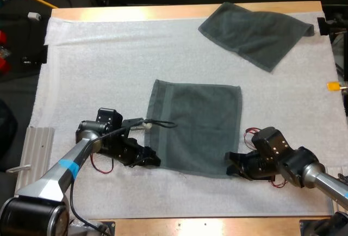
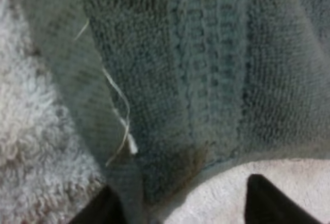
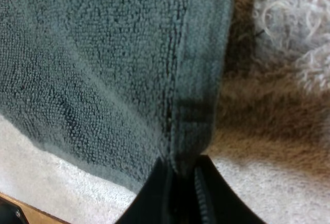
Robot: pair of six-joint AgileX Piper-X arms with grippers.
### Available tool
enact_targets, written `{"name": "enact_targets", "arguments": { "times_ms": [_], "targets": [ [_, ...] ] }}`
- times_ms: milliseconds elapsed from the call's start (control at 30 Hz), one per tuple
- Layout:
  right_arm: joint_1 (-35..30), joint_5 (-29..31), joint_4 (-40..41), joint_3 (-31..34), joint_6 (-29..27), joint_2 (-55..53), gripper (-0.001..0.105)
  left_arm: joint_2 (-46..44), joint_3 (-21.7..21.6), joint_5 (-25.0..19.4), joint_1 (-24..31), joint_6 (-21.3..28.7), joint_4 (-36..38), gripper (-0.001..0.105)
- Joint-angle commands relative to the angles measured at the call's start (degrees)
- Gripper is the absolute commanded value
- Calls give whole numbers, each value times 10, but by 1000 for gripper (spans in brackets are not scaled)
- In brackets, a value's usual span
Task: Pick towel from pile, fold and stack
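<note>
Flat towel (image 3: 103, 69): one near corner pinched tight between my right gripper (image 3: 180, 182) fingers; left gripper (image 2: 185, 202) fingers stand apart, holding nothing, the other near corner lying between them; second towel (image 1: 255, 32) lies loose, well beyond both grippers, on the white mat (image 1: 98, 67).

No lettering, number or sign can be read; nothing is printed on the spread towel (image 1: 198, 127), far towel (image 1: 255, 32) or mat (image 1: 109, 56).

High camera from behind, down over the mat (image 1: 98, 56); wrist cameras close on near corners of the flat towel (image 1: 198, 127)
</note>
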Motion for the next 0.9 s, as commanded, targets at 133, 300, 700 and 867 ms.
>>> {"name": "enact_targets", "arguments": {
  "times_ms": [133,300,700,867],
  "targets": [
    [1,3,5,3,-5,-5,0,3,3,9,-4,1,6,28],
    [1,2,5,3,-32,-9,0,2,3,9,-4,23,33,0],
    [1,7,94,3,-48,-118,0,-124,3,-14,-65,55,123,0],
    [1,0,150,3,-51,-174,0,-179,3,-63,-123,44,158,0]
  ]
}}
